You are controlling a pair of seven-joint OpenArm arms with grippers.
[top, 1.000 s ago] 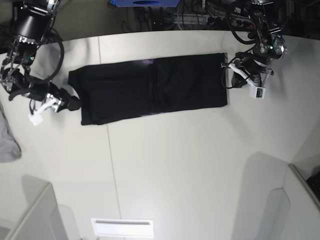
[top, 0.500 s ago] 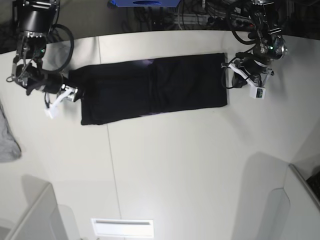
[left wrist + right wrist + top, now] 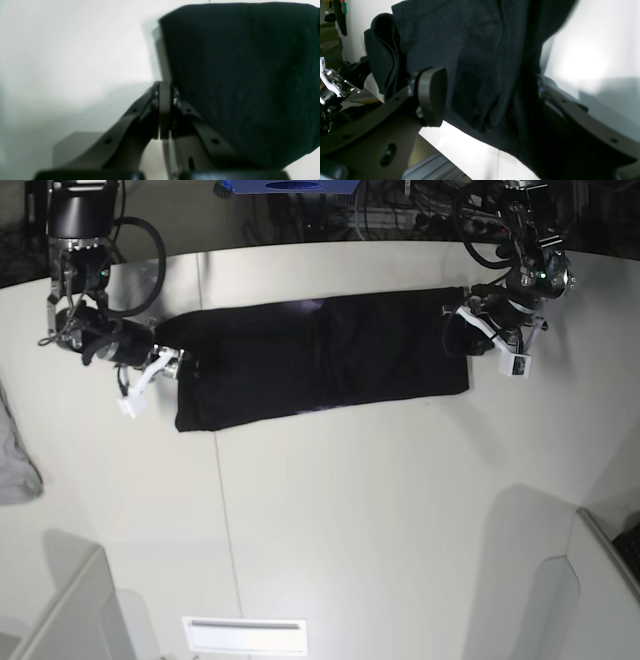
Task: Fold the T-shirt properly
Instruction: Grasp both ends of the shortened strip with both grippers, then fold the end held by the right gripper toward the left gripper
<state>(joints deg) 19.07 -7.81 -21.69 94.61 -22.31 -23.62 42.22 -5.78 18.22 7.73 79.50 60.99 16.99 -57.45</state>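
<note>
I'm looking past the left gripper [image 3: 165, 100] first: its jaws are pressed fully together right at the edge of the T-shirt [image 3: 240, 75]. In the left wrist view the pads are meeting beside the fabric, and I can't tell whether any hem is pinched between them. The right gripper [image 3: 490, 100] is standing most of the way open, with the black cloth running through the gap between its fingers [image 3: 431, 96]; nothing is clamped there yet, as far as I can judge.

Moving outward in the base view, the T-shirt [image 3: 320, 360] is lying on the white table [image 3: 380, 520] as a long dark band, stretched between the two arms near the far edge. I'm reading that as the sleeves and sides being already folded in lengthwise. What I think is left is bringing the ends together crosswise into a compact stack. A light grey cloth [image 3: 15, 465] is sitting apart at the table's edge.
</note>
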